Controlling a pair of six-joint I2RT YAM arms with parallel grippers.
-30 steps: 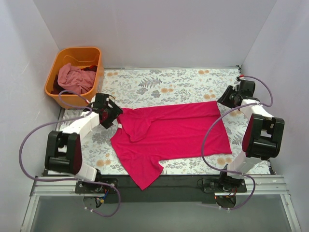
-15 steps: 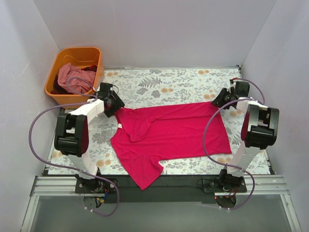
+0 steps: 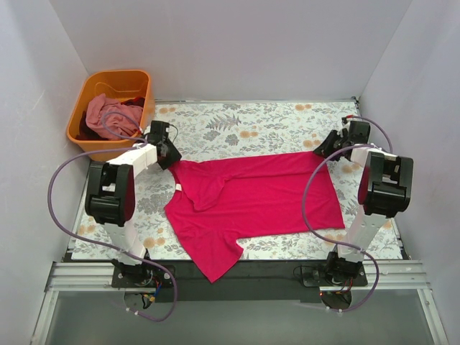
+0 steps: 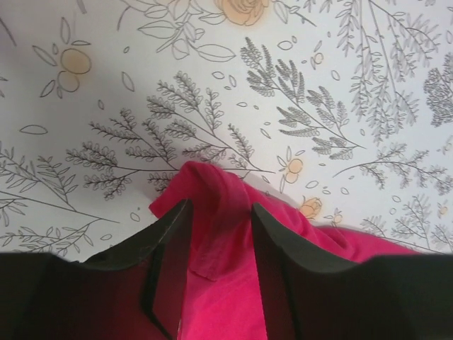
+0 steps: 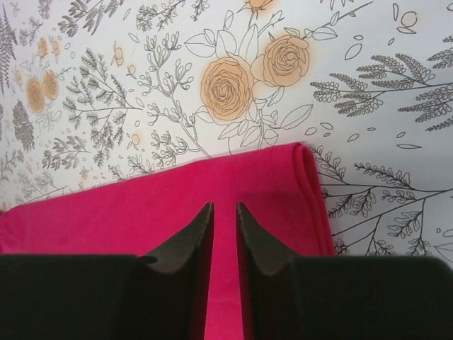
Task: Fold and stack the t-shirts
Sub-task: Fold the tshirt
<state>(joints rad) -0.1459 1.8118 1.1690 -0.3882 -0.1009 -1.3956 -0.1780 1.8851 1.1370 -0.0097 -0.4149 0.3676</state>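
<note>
The crimson-pink t-shirt (image 3: 259, 194) lies spread on the flowered table, collar to the left, with one sleeve hanging over the near edge. My left gripper (image 3: 167, 152) is at its far left corner; in the left wrist view the gripper (image 4: 219, 205) has a raised fold of the shirt (image 4: 219, 234) between its still-open, closing jaws. My right gripper (image 3: 325, 149) is at the far right corner; in the right wrist view its jaws (image 5: 223, 205) stand almost together with the shirt's hem (image 5: 276, 184) in the narrow slit. The paler pink t-shirt (image 3: 111, 115) lies crumpled in the basket.
The orange plastic basket (image 3: 115, 73) stands at the far left corner, just beyond my left gripper. White walls close in the table on three sides. A black strip (image 3: 273, 269) runs along the near edge by the arm bases.
Both arms have stretched out away from their bases. The left gripper has moved farther back and the shirt has stayed where it was; the right gripper has moved little.
</note>
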